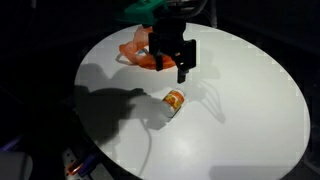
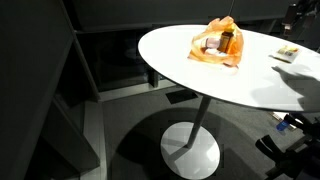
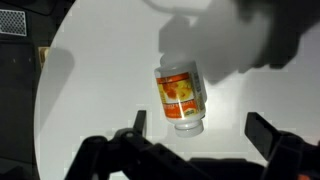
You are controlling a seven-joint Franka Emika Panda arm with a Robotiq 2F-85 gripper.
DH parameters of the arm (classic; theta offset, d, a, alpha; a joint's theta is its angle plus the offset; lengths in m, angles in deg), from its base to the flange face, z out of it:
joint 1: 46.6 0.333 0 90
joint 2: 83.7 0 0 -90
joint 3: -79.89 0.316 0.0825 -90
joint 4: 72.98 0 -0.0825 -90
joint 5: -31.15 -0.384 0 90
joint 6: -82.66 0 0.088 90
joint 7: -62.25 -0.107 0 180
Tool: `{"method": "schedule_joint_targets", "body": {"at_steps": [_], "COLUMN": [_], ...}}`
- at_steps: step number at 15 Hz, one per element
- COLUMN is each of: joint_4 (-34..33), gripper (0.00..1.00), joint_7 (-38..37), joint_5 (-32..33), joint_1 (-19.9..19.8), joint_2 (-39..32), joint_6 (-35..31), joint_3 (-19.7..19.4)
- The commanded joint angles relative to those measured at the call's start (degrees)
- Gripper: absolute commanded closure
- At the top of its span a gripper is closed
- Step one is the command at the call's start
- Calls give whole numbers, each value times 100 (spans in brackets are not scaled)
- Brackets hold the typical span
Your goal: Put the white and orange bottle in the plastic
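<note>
Pincer (image 1: 170,66), jaws wide apart, downward

Your bottle (image 1: 174,101) lies on its side on the table (image 1: 250,110), nearer the front edge in an exterior view and well apart from the plastic bag (image 1: 133,50). The bag sits further back on the table, with a second bottle (image 2: 226,40) inside it. Your gripper (image 1: 172,66) hangs above the table between bag and bottle, just in front of the bag. In the wrist view, the bottle's cap end points toward the gripper.
</note>
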Motion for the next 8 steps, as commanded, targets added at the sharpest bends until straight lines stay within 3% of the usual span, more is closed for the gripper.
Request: {"method": "schedule_joint_targets", "body": {"at_steps": [1, 8], "joint_4": [-37, 38], "gripper": [0, 0], "joint_7": [-39, 288], "joint_5": [12, -224], "joint_1": [-35, -91], "joint_2": [-111, -626], "joint_6": [30, -613], "joint_3": [-100, -282]}}
